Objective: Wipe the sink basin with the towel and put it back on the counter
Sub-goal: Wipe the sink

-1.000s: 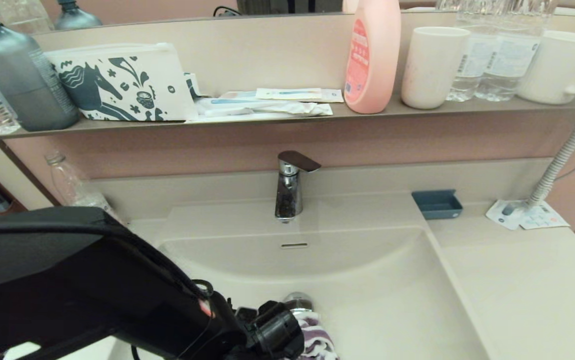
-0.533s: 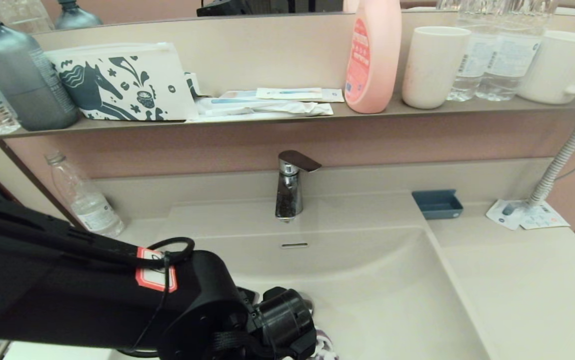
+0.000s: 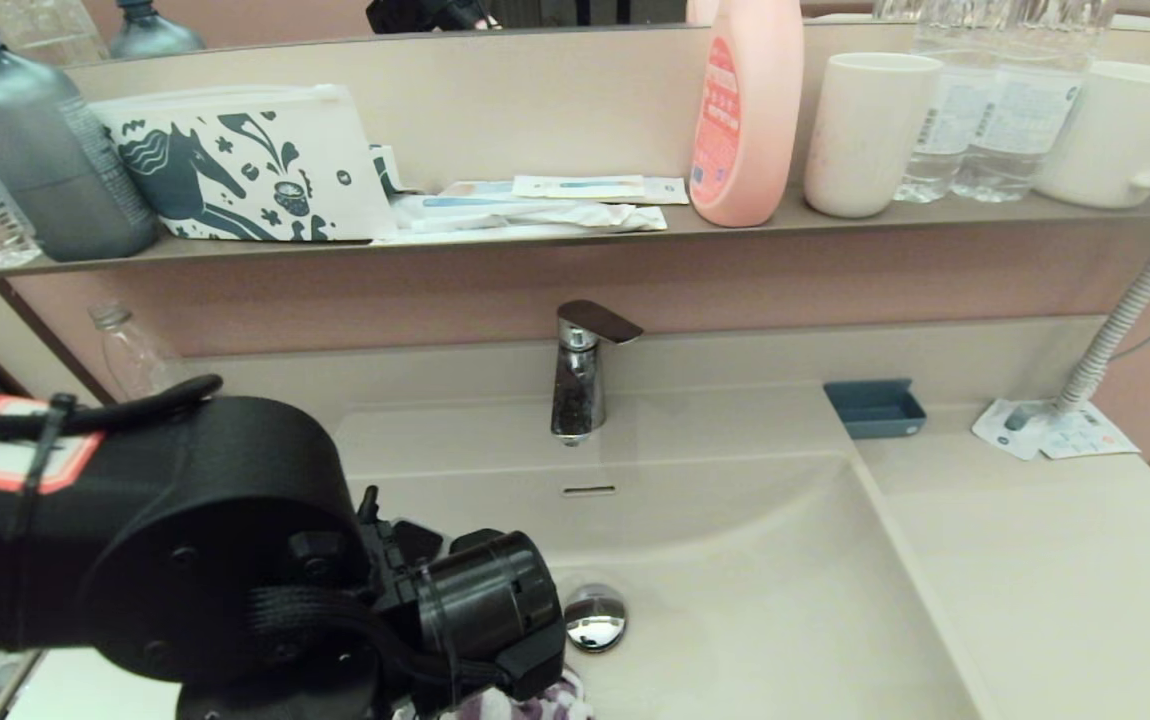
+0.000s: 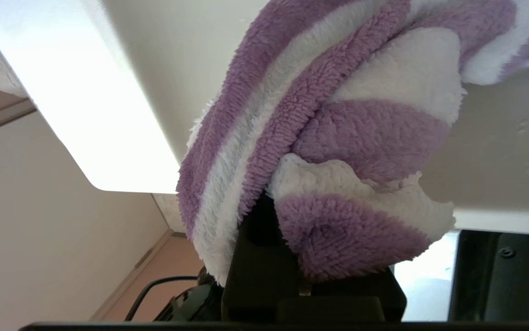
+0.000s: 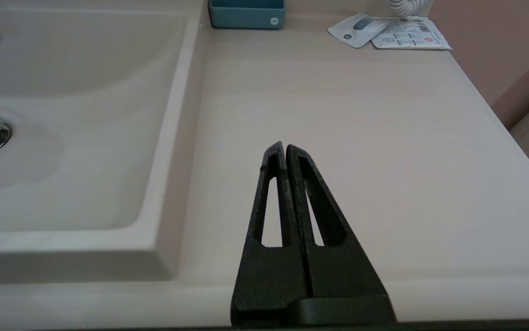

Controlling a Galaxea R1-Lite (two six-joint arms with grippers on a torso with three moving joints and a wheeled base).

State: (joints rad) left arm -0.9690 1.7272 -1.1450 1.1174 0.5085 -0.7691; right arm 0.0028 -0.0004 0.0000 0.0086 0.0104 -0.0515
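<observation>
The cream sink basin has a chrome drain plug and an overflow slot. My left arm reaches over the basin's near left part. Its gripper is shut on the purple-and-white striped towel, which bunches over the fingers and hides their tips. In the head view only a scrap of the towel shows below the wrist, near the bottom edge. The right gripper is shut and empty, just above the counter to the right of the basin.
A chrome faucet stands behind the basin. A blue dish and paper packets lie at the back of the counter. A clear bottle stands back left. The shelf above carries bottles, cups and a pouch.
My left arm has risen, taking the towel with it. The drain plug, partly covered before, now shows whole.
</observation>
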